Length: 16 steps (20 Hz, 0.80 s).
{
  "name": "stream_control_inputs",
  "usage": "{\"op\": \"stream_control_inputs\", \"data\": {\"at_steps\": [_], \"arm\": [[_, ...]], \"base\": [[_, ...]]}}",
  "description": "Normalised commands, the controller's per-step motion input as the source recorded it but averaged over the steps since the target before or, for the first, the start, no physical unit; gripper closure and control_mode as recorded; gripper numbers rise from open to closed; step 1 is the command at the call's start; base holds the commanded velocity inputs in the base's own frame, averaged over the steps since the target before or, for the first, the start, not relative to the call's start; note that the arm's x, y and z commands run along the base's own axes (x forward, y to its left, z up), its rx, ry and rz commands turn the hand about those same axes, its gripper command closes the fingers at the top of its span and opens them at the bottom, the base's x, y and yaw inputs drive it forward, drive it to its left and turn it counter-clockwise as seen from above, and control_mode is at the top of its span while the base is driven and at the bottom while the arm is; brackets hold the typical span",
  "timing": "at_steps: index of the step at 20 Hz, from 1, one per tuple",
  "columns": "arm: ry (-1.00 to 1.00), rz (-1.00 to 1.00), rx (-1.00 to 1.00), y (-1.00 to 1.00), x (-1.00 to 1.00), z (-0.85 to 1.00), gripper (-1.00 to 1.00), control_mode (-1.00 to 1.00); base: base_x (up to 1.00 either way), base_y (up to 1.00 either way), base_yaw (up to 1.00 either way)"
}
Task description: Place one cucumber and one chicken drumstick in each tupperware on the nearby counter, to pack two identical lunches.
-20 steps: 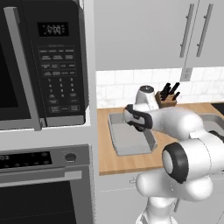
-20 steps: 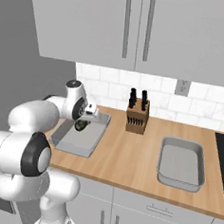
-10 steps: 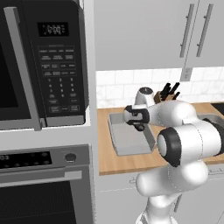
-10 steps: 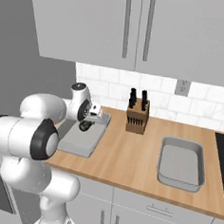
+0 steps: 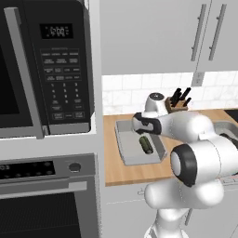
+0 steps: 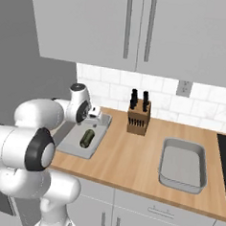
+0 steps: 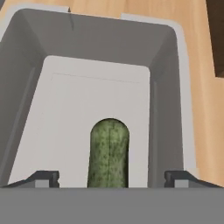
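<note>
A dark green cucumber (image 7: 109,153) lies on the floor of the left tupperware (image 7: 166,87), near its right wall. My gripper (image 7: 111,178) hangs just above it, open, with its fingertips (image 7: 43,177) spread wide on either side and not touching it. From the base, the cucumber (image 5: 146,144) (image 6: 87,138) rests in the grey tupperware (image 5: 125,155) (image 6: 73,149) on the wooden counter (image 6: 130,164), under my gripper (image 6: 93,119). A second tupperware (image 6: 165,160) stands to the right and holds nothing. The chicken drumstick is out of view.
A knife block (image 6: 137,118) (image 5: 179,100) stands against the tiled wall between the two boxes. A black cooktop (image 6: 225,160) lies at the counter's right end. A microwave (image 5: 46,69) and oven (image 5: 46,186) fill the tall unit on the left.
The jaws have spread wide and let go of the cucumber, which now lies on the floor of the left tupperware. The hand stays just above it.
</note>
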Motion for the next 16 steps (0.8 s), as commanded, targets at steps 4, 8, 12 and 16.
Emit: {"op": "stream_control_inputs", "data": {"at_steps": [4,8,12,16], "arm": [[0.00,0.00,0.00,0.00,-0.56,0.29,-1.00,-1.00],[-0.01,0.00,0.00,0.00,-0.92,0.43,-1.00,-1.00],[-0.07,0.00,0.00,0.00,-0.99,0.51,-1.00,-1.00],[-0.18,0.00,0.00,0.00,-1.00,0.33,-1.00,-1.00]], "base": [[0.00,0.00,0.00],[0.00,0.00,0.00],[0.00,0.00,0.00],[0.00,0.00,0.00]]}}
